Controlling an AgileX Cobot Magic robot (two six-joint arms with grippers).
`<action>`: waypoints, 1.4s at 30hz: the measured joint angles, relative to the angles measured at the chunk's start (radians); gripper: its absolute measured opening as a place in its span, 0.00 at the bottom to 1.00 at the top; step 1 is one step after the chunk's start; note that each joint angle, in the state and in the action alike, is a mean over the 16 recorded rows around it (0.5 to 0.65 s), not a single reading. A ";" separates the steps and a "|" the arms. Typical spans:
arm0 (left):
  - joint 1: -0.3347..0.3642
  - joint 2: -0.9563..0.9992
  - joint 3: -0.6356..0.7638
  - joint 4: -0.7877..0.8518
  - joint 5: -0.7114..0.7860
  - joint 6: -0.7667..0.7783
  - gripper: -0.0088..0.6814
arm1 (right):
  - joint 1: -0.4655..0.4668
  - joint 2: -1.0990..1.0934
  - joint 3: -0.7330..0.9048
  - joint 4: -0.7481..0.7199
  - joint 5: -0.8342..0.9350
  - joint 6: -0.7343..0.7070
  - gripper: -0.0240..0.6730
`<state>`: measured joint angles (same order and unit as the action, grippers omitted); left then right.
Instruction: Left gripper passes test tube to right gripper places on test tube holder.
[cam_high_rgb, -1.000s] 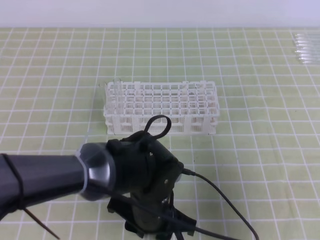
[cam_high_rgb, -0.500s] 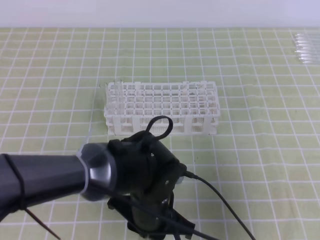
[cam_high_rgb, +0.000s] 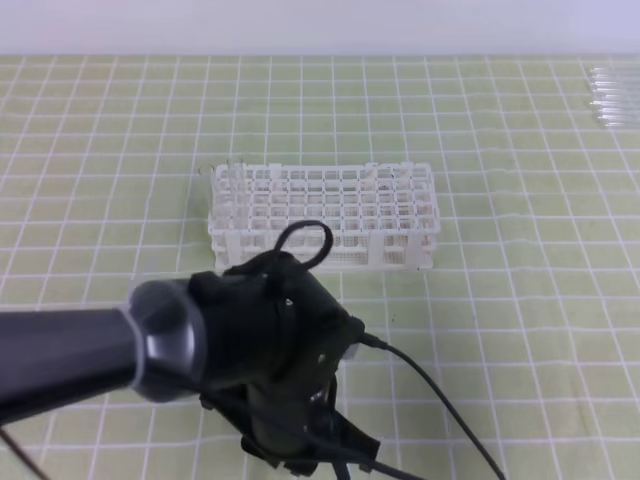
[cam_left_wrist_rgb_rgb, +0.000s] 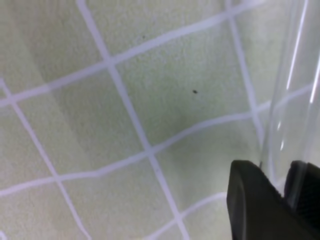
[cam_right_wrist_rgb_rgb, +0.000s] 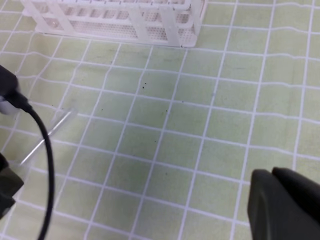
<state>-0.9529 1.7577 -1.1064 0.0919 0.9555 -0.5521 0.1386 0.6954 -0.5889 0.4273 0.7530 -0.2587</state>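
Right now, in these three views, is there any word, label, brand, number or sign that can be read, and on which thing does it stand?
None: no readable text in any view.
The test tube holder is plain white, without marking.
The mat bears only a white grid.
The left pincer and the test tube show no print.

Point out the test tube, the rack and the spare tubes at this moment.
test tube (cam_left_wrist_rgb_rgb: 286, 105): left wrist view, on its clear wall above the black jaws.
test tube holder (cam_high_rgb: 325, 213): exterior high view, on the white lattice's middle.
spare tubes (cam_high_rgb: 612, 96): exterior high view, on the clear bundle at the right edge.
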 joint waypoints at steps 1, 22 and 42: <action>0.000 -0.015 0.000 0.005 -0.001 0.001 0.09 | 0.000 0.000 0.000 0.000 0.000 0.000 0.01; 0.001 -0.558 0.203 0.298 -0.238 -0.086 0.12 | 0.002 0.051 -0.046 0.206 0.028 -0.143 0.01; 0.001 -0.831 0.642 1.350 -0.630 -1.118 0.12 | 0.283 0.244 -0.273 0.279 -0.149 -0.203 0.01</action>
<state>-0.9524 0.9270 -0.4649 1.4419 0.3260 -1.6702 0.4219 0.9393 -0.8619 0.7060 0.6039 -0.4614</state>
